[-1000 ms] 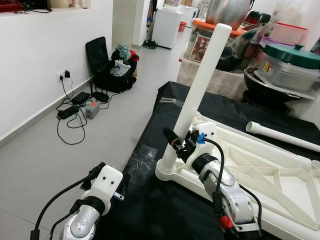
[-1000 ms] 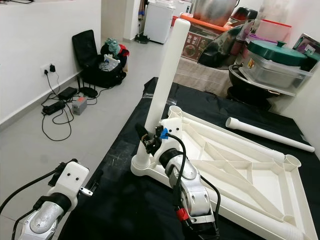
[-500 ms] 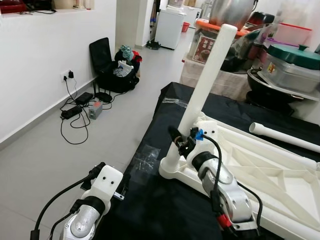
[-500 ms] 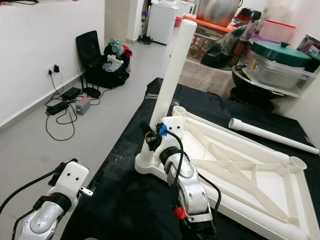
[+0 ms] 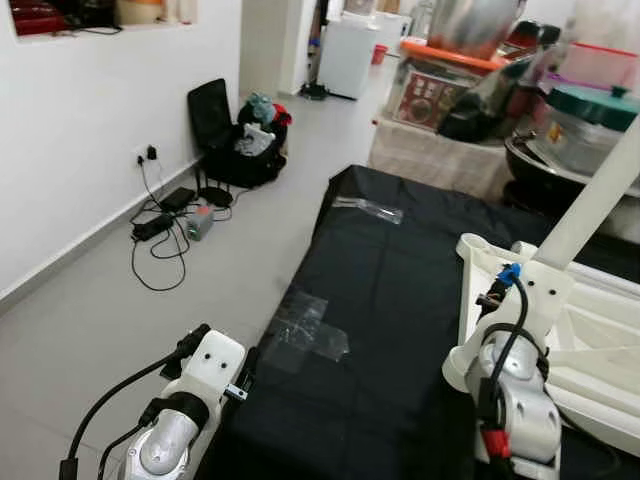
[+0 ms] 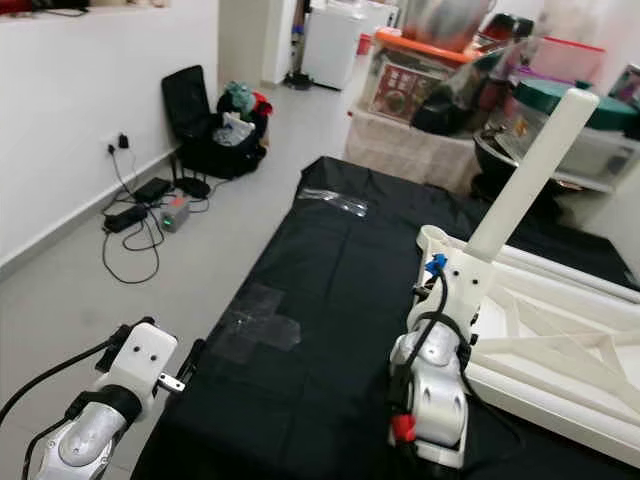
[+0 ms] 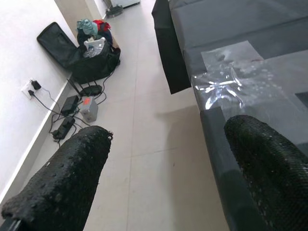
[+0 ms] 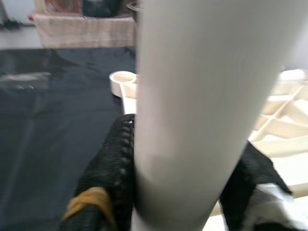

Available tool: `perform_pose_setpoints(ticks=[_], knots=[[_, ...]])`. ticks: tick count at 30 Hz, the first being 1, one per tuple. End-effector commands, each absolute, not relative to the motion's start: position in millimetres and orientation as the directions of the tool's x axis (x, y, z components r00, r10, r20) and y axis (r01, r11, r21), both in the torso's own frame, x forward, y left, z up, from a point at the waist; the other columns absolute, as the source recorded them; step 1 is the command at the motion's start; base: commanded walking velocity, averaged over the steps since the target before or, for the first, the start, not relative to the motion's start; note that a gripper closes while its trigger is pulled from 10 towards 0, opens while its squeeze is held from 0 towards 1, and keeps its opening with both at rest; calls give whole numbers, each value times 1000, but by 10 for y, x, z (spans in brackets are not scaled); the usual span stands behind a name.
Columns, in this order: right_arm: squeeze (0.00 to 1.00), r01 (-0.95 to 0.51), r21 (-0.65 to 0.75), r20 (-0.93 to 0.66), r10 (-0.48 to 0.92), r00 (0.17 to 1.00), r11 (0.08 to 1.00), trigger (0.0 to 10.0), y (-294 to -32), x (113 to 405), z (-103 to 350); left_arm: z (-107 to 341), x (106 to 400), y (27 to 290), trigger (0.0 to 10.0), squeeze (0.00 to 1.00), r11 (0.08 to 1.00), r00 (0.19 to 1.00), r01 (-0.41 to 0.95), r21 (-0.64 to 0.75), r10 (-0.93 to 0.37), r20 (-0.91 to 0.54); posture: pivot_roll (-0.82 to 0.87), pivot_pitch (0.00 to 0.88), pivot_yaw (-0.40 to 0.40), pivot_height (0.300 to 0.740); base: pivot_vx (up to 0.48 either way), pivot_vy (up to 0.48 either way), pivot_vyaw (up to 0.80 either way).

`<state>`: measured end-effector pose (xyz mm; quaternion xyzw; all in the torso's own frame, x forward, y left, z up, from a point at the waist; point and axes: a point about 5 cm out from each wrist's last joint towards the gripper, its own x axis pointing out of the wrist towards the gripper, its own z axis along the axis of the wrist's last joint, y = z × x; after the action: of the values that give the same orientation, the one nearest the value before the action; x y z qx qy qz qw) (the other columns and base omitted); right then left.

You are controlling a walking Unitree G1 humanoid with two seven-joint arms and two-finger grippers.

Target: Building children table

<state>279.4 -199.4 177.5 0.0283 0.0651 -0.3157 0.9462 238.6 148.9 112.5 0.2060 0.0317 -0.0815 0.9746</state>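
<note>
The white table top [image 6: 560, 345] lies upside down on the black cloth at the right. A long white leg [image 6: 530, 165] stands tilted up from its near left corner. My right gripper [image 8: 180, 173] is shut on the low part of that leg, one black finger [image 8: 113, 163] on each side. The right wrist [image 6: 450, 290] hides the leg's lower end. An empty round socket [image 6: 432, 238] shows at the adjacent corner. My left gripper [image 7: 163, 168] is open and holds nothing, low at the cloth's near left edge over the floor.
The black cloth [image 5: 400, 260] carries a patch of clear tape [image 5: 310, 330]. On the floor to the left are an open black suitcase [image 5: 230, 135] and cables with adapters [image 5: 165, 215]. Pots and containers [image 6: 560, 105] crowd the back right.
My right gripper, the leg it holds and the table top have slid well to the right across the cloth, baring more black cloth. The left arm has stayed put.
</note>
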Motion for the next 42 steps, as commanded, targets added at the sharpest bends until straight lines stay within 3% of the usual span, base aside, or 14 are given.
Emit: perform_pose_setpoints(ticks=[1, 2, 3, 5, 6, 10, 14, 18, 20, 21, 29, 36, 37, 42], knots=[[976, 622, -5, -153, -615, 773, 783, 7176, -1998, 2756, 1748, 1063, 2378, 1477, 10000, 0, 900, 981, 188, 393, -153, -120, 119, 0, -184, 740, 0, 0, 0], [976, 622, -5, -153, -615, 773, 783, 7176, -1998, 2756, 1748, 1063, 2378, 1477, 10000, 0, 900, 981, 188, 393, -153, -120, 119, 0, -184, 740, 0, 0, 0], [1000, 616, 11, -148, -608, 780, 788, 10000, -1976, 2774, 1774, 1060, 2380, 1476, 10000, 0, 900, 981, 188, 393, -152, -120, 120, 0, -185, 740, 0, 0, 0], [1000, 593, 19, -142, -585, 798, 805, 10000, -1945, 2806, 1803, 1060, 2381, 1477, 10000, 0, 900, 981, 188, 394, -152, -119, 119, 0, -184, 740, 0, 0, 0], [0, 555, 37, -126, -547, 827, 831, 10000, -1905, 2856, 1861, 1061, 2381, 1477, 10000, 0, 899, 981, 188, 394, -153, -119, 117, 0, -182, 740, 0, 0, 0], [0, 475, 73, -84, -469, 879, 877, 10000, -1843, 2932, 1963, 1065, 2381, 1477, 10000, 0, 899, 981, 189, 395, -155, -118, 118, 0, -181, 740, 0, 0, 0], [0, 149, 107, 106, -161, 981, 983, 10000, -1703, 3082, 2127, 1071, 2385, 1471, 10000, 0, 899, 981, 191, 394, -157, -117, 115, 0, -174, 740, 0, 0, 0], [0, -30, 62, 74, 25, 997, 998, 10000, -1737, 3158, 1993, 1074, 2386, 1463, 10000, 0, 899, 980, 193, 394, -160, -115, 123, 0, -182, 740, 0, 0, 0], [0, -30, 62, 74, 25, 997, 998, 10000, -1737, 3158, 1993, 1074, 2386, 1463, 10000, 0, 899, 980, 193, 394, -160, -115, 123, 0, -182, 740, 0, 0, 0], [0, -134, 33, 28, 133, 991, 990, 10000, -1740, 3204, 1863, 1083, 2389, 1470, 10000, 0, 899, 981, 189, 396, -157, -112, 131, 0, -190, 740, 0, 0, 0], [0, -310, 65, -55, 313, 948, 949, 9843, -1465, 3224, 1580, 1096, 2382, 1468, 10000, 0, 898, 981, 190, 398, -158, -110, 145, 0, -194, 740, 0, 0, 0], [0, -407, 88, -9, 409, 913, 909, 10000, -1417, 3231, 1621, 1101, 2379, 1462, 10000, 0, 898, 982, 187, 397, -156, -109, 143, 0, -199, 740, 0, 0, 0], [0, -434, 85, 13, 435, 900, 897, 8549, -1408, 3213, 1647, 1104, 2378, 1460, 10000, 0, 899, 982, 186, 397, -156, -107, 142, 0, -199, 740, 0, 0, 0], [0, -448, 83, 24, 448, 894, 890, 8039, -1406, 3201, 1661, 1108, 2378, 1456, 10000, 0, 899, 982, 186, 396, -156, -106, 137, 0, -197, 740, 0, 0, 0]])
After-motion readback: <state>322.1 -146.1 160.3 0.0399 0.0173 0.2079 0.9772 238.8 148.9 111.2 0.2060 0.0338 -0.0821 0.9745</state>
